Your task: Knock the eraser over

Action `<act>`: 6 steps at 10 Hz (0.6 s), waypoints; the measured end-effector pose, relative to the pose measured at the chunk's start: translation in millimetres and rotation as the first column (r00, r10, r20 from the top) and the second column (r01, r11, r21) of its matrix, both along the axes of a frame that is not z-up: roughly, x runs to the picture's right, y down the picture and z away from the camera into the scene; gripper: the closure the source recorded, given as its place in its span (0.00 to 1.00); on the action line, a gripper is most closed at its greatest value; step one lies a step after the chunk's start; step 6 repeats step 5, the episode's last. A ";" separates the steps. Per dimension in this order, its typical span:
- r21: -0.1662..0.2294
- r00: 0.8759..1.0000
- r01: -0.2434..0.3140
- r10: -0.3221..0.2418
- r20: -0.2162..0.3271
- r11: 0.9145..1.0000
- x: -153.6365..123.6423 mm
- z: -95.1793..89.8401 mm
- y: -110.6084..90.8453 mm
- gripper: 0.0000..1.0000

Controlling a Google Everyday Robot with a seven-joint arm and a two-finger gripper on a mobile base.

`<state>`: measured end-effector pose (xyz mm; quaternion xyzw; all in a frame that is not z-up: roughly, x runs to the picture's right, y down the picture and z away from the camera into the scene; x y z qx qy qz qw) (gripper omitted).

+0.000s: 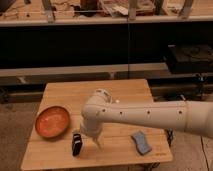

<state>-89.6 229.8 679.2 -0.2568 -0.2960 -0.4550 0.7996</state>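
The eraser (pixel 76 144), a small black block with a white band, sits on the wooden table (pixel 120 95) near its front left edge, just right of the orange bowl (pixel 51 121). My gripper (pixel 93 138) is at the end of the white arm (pixel 150 116), which reaches in from the right. The gripper is low over the table, right beside the eraser on its right. I cannot tell whether they touch. The eraser stands upright.
A flat blue-grey pad (pixel 141 142) lies near the table's front right corner. Behind the table runs a dark shelf unit (pixel 100 45) with clutter on top. A black box (pixel 192 57) sits at the right.
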 end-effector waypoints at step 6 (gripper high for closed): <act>-0.004 1.000 0.000 0.000 0.004 1.000 -6.1 -1.1 -1.1 0.29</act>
